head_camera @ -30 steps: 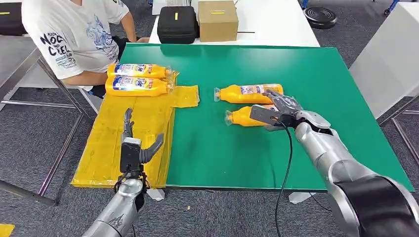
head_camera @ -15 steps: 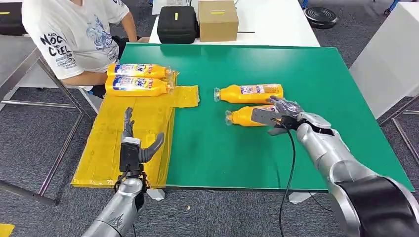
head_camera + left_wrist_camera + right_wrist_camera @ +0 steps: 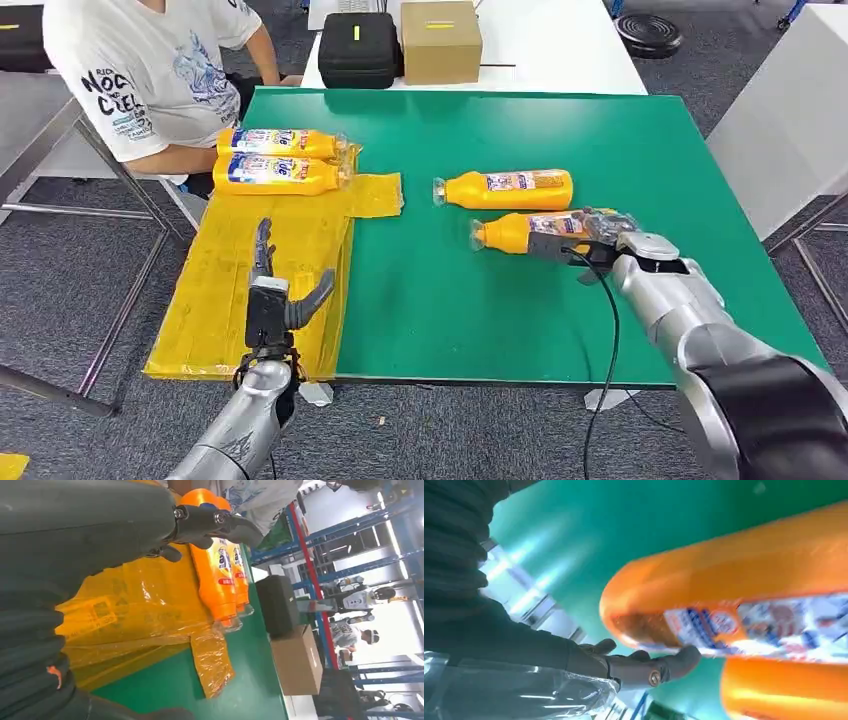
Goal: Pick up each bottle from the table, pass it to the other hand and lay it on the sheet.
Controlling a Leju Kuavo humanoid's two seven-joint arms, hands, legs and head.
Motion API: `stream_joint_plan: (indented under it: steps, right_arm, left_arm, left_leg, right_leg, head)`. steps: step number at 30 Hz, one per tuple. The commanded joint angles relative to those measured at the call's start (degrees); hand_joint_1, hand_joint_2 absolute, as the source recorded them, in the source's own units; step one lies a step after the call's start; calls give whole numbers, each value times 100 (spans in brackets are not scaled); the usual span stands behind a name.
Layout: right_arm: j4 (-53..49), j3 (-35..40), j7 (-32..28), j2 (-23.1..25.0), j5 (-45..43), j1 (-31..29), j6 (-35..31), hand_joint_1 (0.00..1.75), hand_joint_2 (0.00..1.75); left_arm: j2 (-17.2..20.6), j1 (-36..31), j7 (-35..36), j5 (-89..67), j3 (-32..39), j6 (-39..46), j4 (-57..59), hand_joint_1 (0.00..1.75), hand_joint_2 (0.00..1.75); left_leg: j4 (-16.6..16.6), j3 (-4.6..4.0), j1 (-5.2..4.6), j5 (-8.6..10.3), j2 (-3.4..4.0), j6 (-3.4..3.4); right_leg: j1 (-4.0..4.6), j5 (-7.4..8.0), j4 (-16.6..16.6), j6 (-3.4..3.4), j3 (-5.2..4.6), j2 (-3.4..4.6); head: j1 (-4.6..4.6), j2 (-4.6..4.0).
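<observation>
The right hand (image 3: 590,235) covers the base of the near bottle (image 3: 515,232), and in the right wrist view that bottle's label is blurred.

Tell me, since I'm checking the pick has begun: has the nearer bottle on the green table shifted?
Yes. The nearer bottle, under the right hand, slid rightward relative to the far bottle, which stayed put.

High head view — close, turned wrist views

Silver jointed arms, the right arm (image 3: 690,320) trailing a black cable (image 3: 600,350); grey ribbed wrist covers, dark fingers (image 3: 262,245).
</observation>
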Motion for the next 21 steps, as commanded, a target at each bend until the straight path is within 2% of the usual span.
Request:
stream_joint_plan:
  steps: [1, 6, 9, 17, 19, 21]
  right_arm:
    - [375, 246, 59, -37, 111, -395, -232, 0, 175]
    - [364, 173, -40, -50, 67, -351, -322, 0, 175]
    - [284, 91, -341, -21, 57, -316, -693, 0, 175]
    - [286, 89, -340, -13, 57, -335, -682, 0, 175]
    - [261, 93, -478, 17, 131, -351, -945, 0, 175]
    - [262, 117, -462, 55, 193, -395, -903, 0, 175]
  left_arm:
    - [-16, -158, 48, -45, 34, 0, 287, 0, 175]
    - [-23, -172, 53, -71, 25, 11, 277, 0, 175]
    - [-32, -170, 58, -68, 45, -27, 259, 0, 175]
    - [-31, -171, 58, -68, 45, -28, 257, 0, 175]
    - [-10, -147, 31, -82, 48, -23, 208, 0, 175]
    - [7, -136, 34, -72, 57, -48, 177, 0, 175]
  left_leg:
    - [6, 22, 4, -15, 9, -13]
    - [10, 41, 15, -26, 8, -21]
    - [6, 24, 8, -15, 6, -13]
    - [2, 17, 3, -10, 5, -11]
    - [1, 10, 3, -7, 6, -8]
    - [0, 10, 2, -7, 9, -8]
  right_leg:
    - [5, -13, 5, -11, 20, 5]
    - [16, -23, 4, -18, 43, 2]
    - [9, -12, 1, -12, 25, 2]
    - [4, -9, 1, -9, 16, 2]
    - [4, -5, -1, -7, 10, 3]
    - [2, -5, 0, -7, 8, 6]
  head:
    - [2, 0]
    - [0, 0]
    - [0, 0]
    - [0, 0]
    - [2, 0]
    - [2, 0]
